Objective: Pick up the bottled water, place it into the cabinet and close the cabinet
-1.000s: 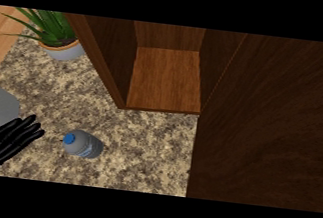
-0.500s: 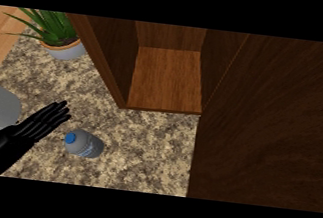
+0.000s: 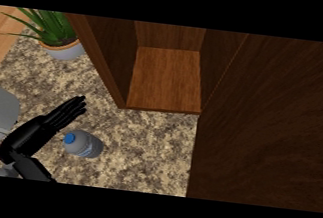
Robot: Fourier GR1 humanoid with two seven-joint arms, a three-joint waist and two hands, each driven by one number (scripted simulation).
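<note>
On the counter [image 3: 138,143], 1 bottled water [image 3: 83,144] stands beside 1 straight-fingered left hand [image 3: 43,130].

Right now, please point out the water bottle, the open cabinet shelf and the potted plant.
water bottle [image 3: 84,144], head view, on its clear body beside the blue cap
cabinet shelf [image 3: 166,79], head view, on the bare wooden floor
potted plant [image 3: 65,50], head view, on the pot's wall
</note>
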